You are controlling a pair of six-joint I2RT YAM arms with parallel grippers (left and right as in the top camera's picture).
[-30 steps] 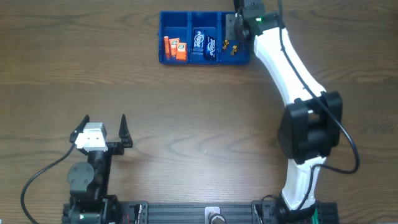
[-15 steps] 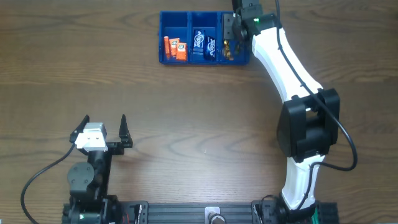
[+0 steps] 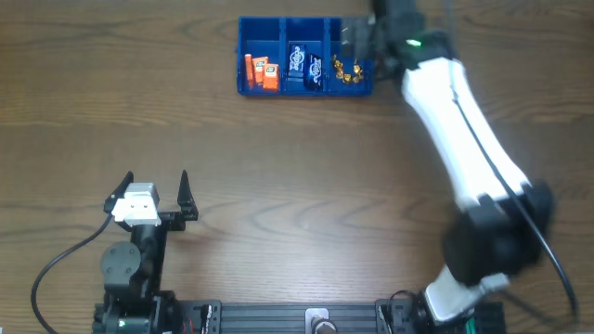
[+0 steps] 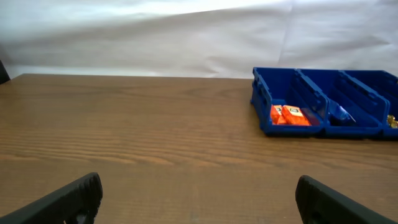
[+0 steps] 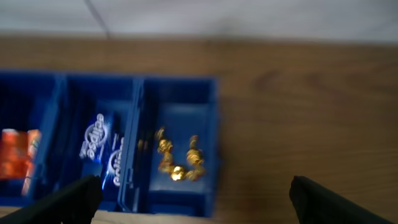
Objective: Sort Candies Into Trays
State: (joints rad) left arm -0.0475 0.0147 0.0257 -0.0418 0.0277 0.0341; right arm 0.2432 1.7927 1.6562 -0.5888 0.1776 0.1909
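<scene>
Top view: blue plastic three-compartment tray (image 3: 262, 37) at far side of dark wooden tabletop (image 3: 306, 167). Orange wrapped candies (image 3: 262, 73) in left compartment, blue-wrapped candies (image 3: 304, 65) in middle, small gold-wrapped candies (image 3: 347, 69) in right.

From right wrist view: right claw (image 5: 194, 185) spread wide, released, nothing between fingers, lifted above tray's right end. Gold candies here as a loose cluster on floor of right compartment, against mere specks from above. Count not readable.

From above, right claw smeared at tray's right end; fingers not separable there.

Left claw (image 3: 156, 176) near own base, well apart from tray, released and empty.

From left wrist view: tray side-on against white sheet backdrop (image 4: 155, 31). Orange candies plain against near wall of end compartment. Blue ones half hidden behind a divider. Gold ones cut off at frame edge.
</scene>
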